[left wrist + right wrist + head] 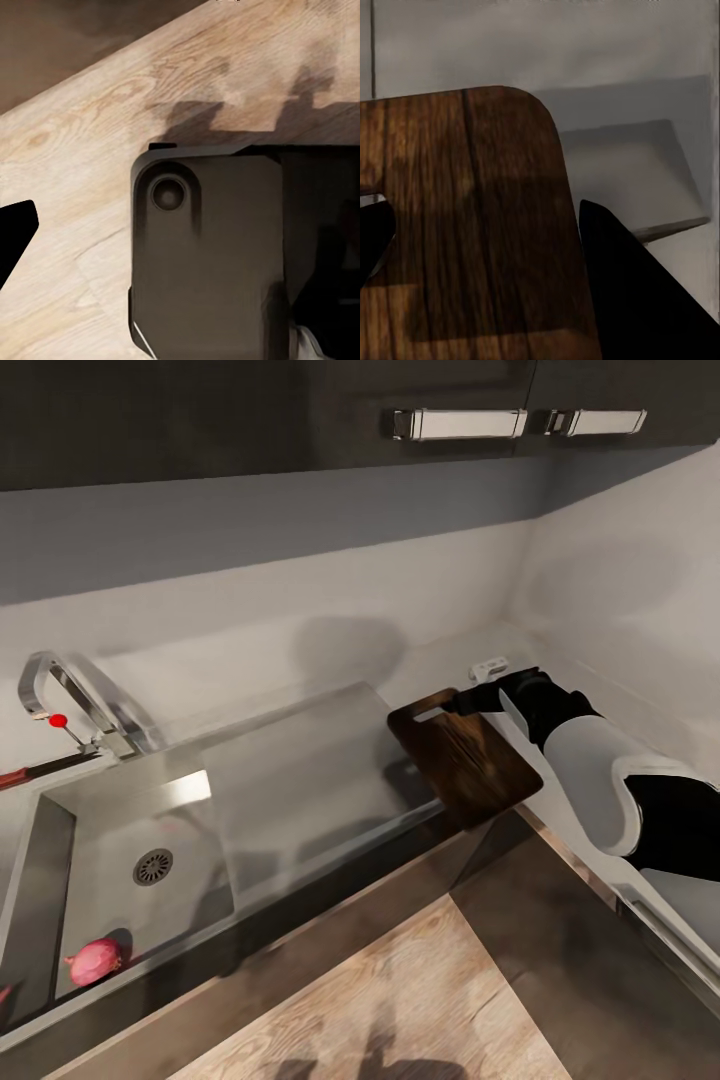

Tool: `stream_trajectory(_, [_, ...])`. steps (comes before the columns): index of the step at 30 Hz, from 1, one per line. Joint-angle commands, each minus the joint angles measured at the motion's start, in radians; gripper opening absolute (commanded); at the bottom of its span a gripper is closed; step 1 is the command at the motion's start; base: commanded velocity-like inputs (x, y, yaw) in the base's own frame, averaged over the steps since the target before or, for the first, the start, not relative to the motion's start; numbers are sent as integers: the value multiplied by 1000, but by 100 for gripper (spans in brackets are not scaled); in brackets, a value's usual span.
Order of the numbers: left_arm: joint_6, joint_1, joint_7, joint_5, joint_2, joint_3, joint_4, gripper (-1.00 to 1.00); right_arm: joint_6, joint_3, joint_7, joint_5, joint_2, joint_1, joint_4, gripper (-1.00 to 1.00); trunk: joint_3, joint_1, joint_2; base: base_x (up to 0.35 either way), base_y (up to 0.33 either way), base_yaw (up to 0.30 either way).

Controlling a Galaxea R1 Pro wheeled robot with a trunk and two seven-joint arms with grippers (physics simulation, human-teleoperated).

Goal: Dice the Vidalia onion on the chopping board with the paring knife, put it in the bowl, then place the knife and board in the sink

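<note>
The Vidalia onion [97, 960] lies in the near corner of the sink [60, 830], close to the round drain. Above the counter's corner is the chopping board [468, 758], its slot handle at the far end. My right gripper [468, 700] grips that slotted end, and in the right wrist view the chopping board [465, 217] spans the gap between its two dark fingers [645, 300]. A slim reddish-handled paring knife [30, 772] lies behind the sink at the far left. In the left wrist view, one fingertip [16, 236] stands far to the side above the floor.
The faucet [70, 700] with a red dot curves over the basin, and the steel drainboard [300, 780] lies between basin and board. A small white object [490, 668] sits by the back wall. Black upper cabinets [460, 424] hang overhead. The robot base [210, 262] is over pale wood floor.
</note>
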Motion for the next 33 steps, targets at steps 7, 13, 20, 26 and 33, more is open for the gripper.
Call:
stream_trajectory(7, [-2, 1, 2, 1, 15, 4, 3, 100, 4, -6, -67, 5, 15, 0, 1, -100, -1, 1, -2, 0, 0, 0])
stream_trajectory(13, [-3, 0, 3, 1, 20, 4, 4, 100, 4, -6, -115, 5, 42, 20, 7, -100, -1, 1, -2, 0, 0, 0])
stream_trajectory(20, [-4, 0, 3, 1, 22, 4, 5, 100, 5, -7, -356, 4, 128, 21, 6, -100, -1, 1, -2, 0, 0, 0])
stream_trajectory(26, [-3, 1, 3, 2, 21, 6, 14, 100, 7, -37, -386, 4, 134, 21, 5, -100, -1, 1, -2, -8, 0, 0])
stream_trajectory(33, [-3, 1, 3, 3, 23, 6, 21, 100, 9, -79, -388, 5, 135, 21, 6, -100, -1, 1, -2, -184, 123, 0])
